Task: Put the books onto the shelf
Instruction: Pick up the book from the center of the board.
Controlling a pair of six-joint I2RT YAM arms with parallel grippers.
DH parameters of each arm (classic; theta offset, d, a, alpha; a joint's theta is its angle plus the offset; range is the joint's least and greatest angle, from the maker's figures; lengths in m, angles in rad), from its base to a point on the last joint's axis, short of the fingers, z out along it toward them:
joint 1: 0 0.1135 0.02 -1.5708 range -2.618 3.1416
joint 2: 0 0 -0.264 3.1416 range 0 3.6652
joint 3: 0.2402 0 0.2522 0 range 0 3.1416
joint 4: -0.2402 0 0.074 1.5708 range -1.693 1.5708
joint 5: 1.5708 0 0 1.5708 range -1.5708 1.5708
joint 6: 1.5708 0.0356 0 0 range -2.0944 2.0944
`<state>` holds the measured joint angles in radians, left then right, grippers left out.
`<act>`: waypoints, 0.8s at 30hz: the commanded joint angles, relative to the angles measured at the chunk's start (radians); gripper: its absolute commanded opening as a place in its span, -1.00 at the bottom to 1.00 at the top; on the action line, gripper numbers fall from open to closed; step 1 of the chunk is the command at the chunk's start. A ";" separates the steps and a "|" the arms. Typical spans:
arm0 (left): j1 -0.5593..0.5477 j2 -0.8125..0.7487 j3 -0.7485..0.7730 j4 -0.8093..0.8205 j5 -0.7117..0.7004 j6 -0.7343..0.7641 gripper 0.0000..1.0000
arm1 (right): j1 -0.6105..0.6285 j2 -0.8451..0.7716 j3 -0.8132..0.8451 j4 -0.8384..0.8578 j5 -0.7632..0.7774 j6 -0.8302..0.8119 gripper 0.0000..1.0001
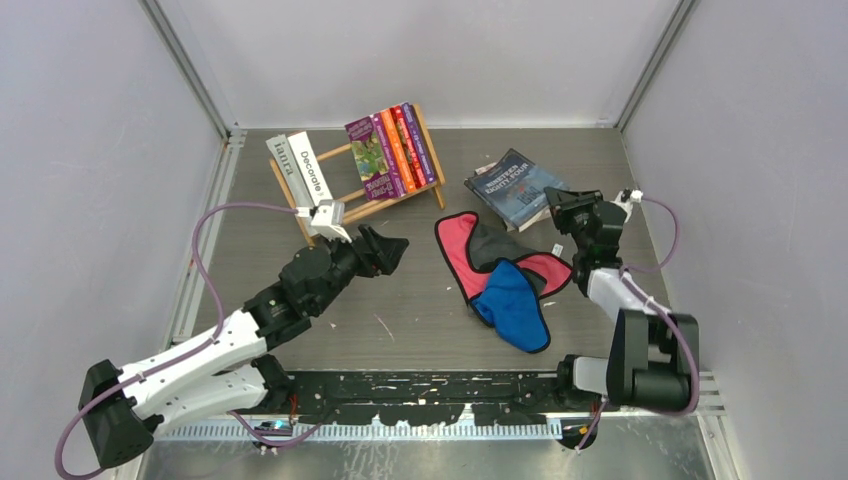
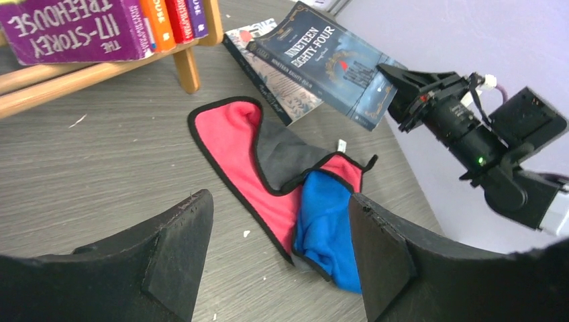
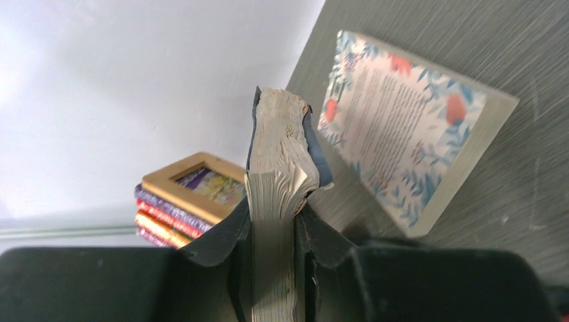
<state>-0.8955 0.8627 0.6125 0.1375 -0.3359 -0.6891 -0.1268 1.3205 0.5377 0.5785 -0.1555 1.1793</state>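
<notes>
The light-wood shelf [image 1: 336,153] stands at the back with grey and white "Decorate" books [image 1: 300,165] at its left end. Purple, orange and red paperbacks [image 1: 392,150] fill its right end. My right gripper [image 3: 275,215] is shut on the edge of the dark "Nineteen Eighty-Four" book [image 1: 512,185], lifting it tilted off the table. A pink-floral book [image 3: 402,127] lies flat under it. My left gripper [image 1: 390,250] hovers open in front of the shelf, nothing between its fingers [image 2: 181,241]. It faces the cloths and the held dark book [image 2: 329,60].
A red cloth [image 1: 455,250], a grey cloth [image 1: 490,243] and a blue cloth [image 1: 512,305] lie bunched together between the two grippers. Grey walls close the table at the back and on both sides.
</notes>
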 commanded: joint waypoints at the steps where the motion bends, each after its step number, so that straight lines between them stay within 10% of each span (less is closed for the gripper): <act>1: -0.002 0.021 0.079 0.053 0.042 -0.049 0.48 | 0.034 -0.211 -0.031 0.083 -0.044 0.081 -0.98; 24: -0.002 0.076 0.141 0.052 0.013 -0.155 0.57 | 0.500 -0.834 -0.162 -0.210 0.215 0.145 -0.98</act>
<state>-0.8955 0.9638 0.7231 0.1635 -0.3134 -0.8242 0.3439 0.5396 0.3580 0.2405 -0.0158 1.2606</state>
